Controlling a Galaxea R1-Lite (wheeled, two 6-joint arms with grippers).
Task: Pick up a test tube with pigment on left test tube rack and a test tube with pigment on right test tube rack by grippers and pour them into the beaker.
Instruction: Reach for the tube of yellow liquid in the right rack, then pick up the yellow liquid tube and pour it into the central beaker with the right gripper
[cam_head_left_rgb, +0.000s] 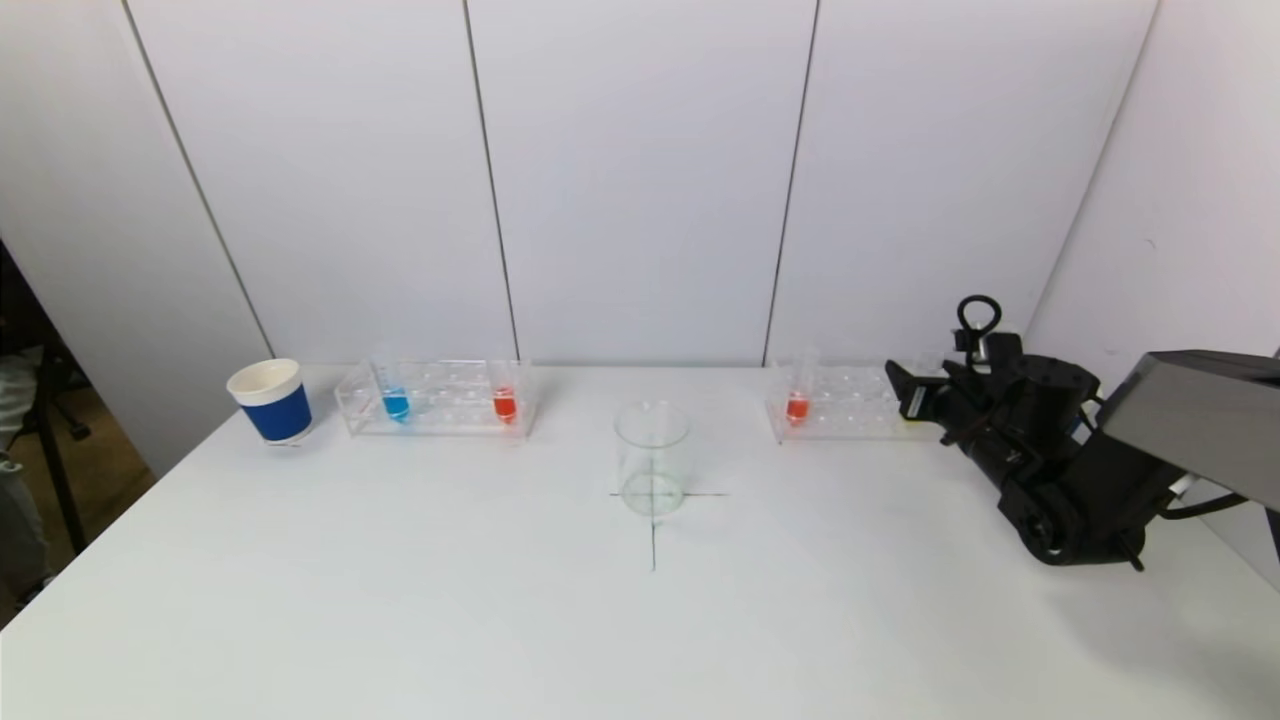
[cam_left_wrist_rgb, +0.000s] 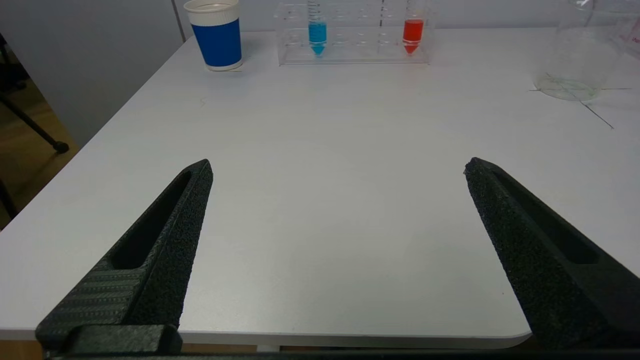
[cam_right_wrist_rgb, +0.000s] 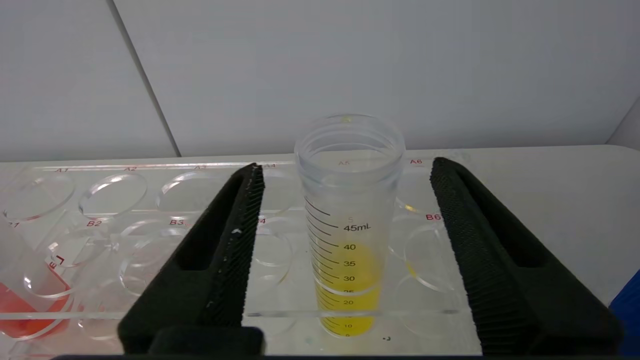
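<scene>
**Right fingers either side of the yellow tube, not yet on it**

Nearest: my left gripper (cam_left_wrist_rgb: 337, 170) hangs low over the near left part of the white table (cam_left_wrist_rgb: 320, 210), fingers spread wide, nothing between them. Idle.

Middle: the clear glass beaker (cam_head_left_rgb: 652, 458) stands empty on the pencilled cross at table centre.

Far right: my right gripper (cam_right_wrist_rgb: 345, 175) is at the clear acrylic right test tube rack (cam_head_left_rgb: 838, 405). Fingers apart, one each side of the clear graduated plastic tube with yellow pigment (cam_right_wrist_rgb: 348, 220); a gap shows on both sides, so no contact yet. Tube sits upright in its hole near the rack's right end.

Handling, my guess: light, stiff, smooth-walled, open-topped and under half full. Slippery, so take the bare wall above the liquid, below the rim, and lift straight up to avoid spilling.

Far left: the clear left test tube rack (cam_head_left_rgb: 440, 400) holds a blue-filled tube (cam_head_left_rgb: 395, 398) and a red-filled tube (cam_head_left_rgb: 505, 398); a blue-sleeved white paper cup (cam_head_left_rgb: 270, 400) stands just left.

View notes: only the right wrist view shows the yellow tube; in the head view my gripper hides it, showing just the right rack's red tube (cam_head_left_rgb: 797, 400).
</scene>
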